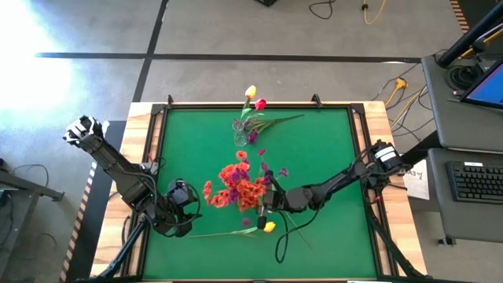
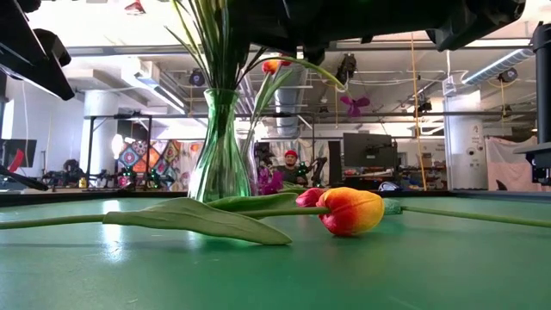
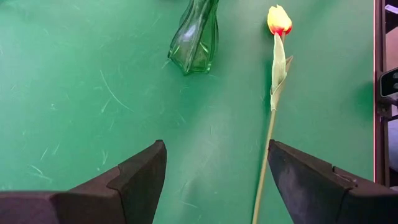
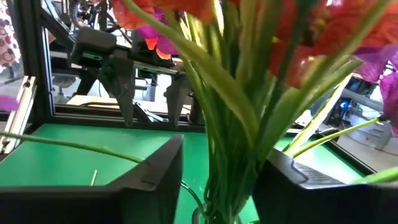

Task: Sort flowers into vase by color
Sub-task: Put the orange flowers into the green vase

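Near the table's middle, a clear glass vase [image 2: 219, 159] holds orange-red sprays [image 1: 236, 187] and purple sprays [image 1: 271, 171] on green stems [image 4: 230, 124]. My right gripper [image 1: 266, 201] reaches in level from the right. It is open, with its fingers on either side of those stems just above the vase mouth [image 4: 225, 149]. A yellow-red tulip [image 1: 269, 226] lies flat on the mat near the front, also in the left wrist view [image 3: 280, 20]. My left gripper [image 1: 189, 201] hovers open to the vase's left [image 3: 216, 146], with nothing between its fingers. My right gripper has the bunch of green stems [image 4: 245, 174] between its parted fingers, level, from the table's right. The stems run behind one finger [image 4: 298, 186], and I cannot tell whether either finger touches them. The stems stand upright in the vase.
At the far edge a second clear vase [image 1: 240, 126] holds a yellow tulip [image 1: 250, 92] and a pink-red tulip [image 1: 260, 104]. A loose stem [image 1: 279, 120] and purple blooms [image 1: 251, 136] are beside it. A black frame [image 1: 259, 104] rims the mat. A desk with a keyboard [image 1: 478, 181] stands to the right.
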Robot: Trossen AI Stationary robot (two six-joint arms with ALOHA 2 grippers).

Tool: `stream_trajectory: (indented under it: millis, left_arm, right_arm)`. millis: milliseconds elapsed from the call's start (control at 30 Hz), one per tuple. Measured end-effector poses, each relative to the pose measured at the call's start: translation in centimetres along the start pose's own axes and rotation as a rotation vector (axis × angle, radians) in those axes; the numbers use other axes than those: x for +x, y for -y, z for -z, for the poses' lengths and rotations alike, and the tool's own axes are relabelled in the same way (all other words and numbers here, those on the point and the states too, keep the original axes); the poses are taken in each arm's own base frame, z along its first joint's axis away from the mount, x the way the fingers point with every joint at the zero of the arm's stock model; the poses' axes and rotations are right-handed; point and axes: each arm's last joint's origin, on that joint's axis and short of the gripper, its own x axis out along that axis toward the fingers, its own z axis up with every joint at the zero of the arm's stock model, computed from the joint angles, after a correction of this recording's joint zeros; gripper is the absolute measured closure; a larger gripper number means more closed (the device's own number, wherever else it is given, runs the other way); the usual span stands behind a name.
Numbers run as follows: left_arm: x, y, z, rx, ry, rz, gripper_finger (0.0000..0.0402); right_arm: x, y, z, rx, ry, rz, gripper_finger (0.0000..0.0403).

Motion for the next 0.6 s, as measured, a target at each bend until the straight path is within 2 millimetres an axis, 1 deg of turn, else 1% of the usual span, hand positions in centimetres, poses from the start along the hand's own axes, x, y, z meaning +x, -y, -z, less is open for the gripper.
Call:
stream_trajectory:
  millis: [133, 233, 600]
  left_arm:
    - [0.0, 0.0, 0.0, -0.003, 0.0, 0.0, 0.0134]
    - [0.0, 0.0, 0.0, -0.003, 0.0, 0.0, 0.0134]
    - [0.0, 0.0, 0.0, -0.005, -0.001, 0.0, 0.0134]
  right_arm:
    - [-0.14, -0.27, -0.07, 0.001, 0.002, -0.007, 0.0213]
    - [-0.23, -0.44, -0.12, 0.002, 0.005, -0.012, 0.0201]
    - [-0.51, -0.55, -0.79, 0.014, 0.02, -0.017, 0.0195]
